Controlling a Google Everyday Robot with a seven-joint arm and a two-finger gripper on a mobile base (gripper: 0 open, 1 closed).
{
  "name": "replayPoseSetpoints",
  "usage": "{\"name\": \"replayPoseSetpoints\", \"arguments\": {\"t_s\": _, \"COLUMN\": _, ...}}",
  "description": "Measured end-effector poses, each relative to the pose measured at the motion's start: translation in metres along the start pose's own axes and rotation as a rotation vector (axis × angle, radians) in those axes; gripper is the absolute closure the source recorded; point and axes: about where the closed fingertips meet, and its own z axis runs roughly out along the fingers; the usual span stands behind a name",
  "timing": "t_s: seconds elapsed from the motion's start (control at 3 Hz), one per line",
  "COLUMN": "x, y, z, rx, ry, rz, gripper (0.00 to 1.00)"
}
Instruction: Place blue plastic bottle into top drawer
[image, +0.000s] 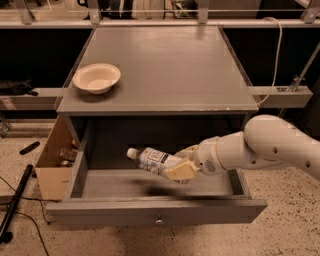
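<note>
Gripper grips clear bottle over seemingly wooden drawer.

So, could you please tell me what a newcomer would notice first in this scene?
The white arm reaching in from the right stands out first. Its gripper holds a bottle sideways, white cap to the left, above the open drawer. Next comes the cream bowl on the left of the cabinet top, then the open cardboard box on the floor at the cabinet's left.
</note>
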Motion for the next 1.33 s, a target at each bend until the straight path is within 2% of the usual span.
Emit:
{"name": "replayPoseSetpoints", "arguments": {"t_s": 0.33, "x": 0.007, "y": -0.03, "z": 0.027, "rx": 0.029, "ry": -0.061, "rz": 0.009, "gripper": 1.0}}
{"name": "replayPoseSetpoints", "arguments": {"t_s": 0.67, "x": 0.02, "y": -0.056, "z": 0.035, "rx": 0.058, "ry": -0.08, "rz": 0.025, "gripper": 1.0}}
{"name": "replayPoseSetpoints", "arguments": {"t_s": 1.33, "x": 0.064, "y": -0.088, "z": 0.066, "rx": 0.054, "ry": -0.006, "rz": 0.082, "gripper": 1.0}}
